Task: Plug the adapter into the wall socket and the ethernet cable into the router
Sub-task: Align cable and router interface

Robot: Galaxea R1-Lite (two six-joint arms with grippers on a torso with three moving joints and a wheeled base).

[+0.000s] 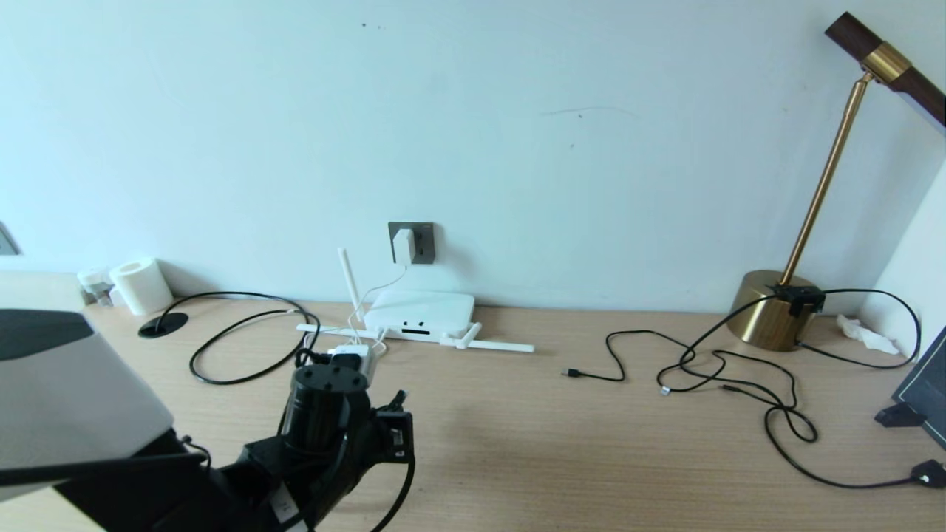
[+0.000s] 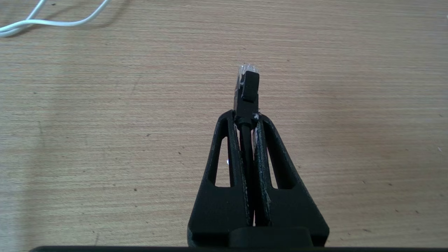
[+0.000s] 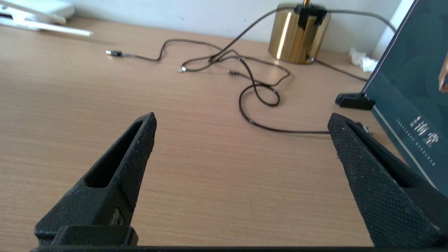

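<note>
- Already, the adapter point(image 1: 403, 245) sits plugged into the wall socket point(image 1: 421, 241), above the router point(image 1: 420, 313).
- The left gripper point(image 2: 246, 117) is clamped tight on the ethernet cable point(image 2: 246, 94), its plug tip poking out past the fingertips above the desk point(image 2: 105, 140), near the router.
- The right gripper point(image 3: 241, 119) hangs wide open and empty above the desk, near the brass lamp point(image 3: 299, 33).

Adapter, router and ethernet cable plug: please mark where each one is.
adapter point(image 1: 403, 245), head view, its white body seated in the wall socket.
router point(image 1: 421, 309), head view, flat white top.
ethernet cable point(image 2: 247, 91), left wrist view, the plug tip beyond the fingertips.
</note>
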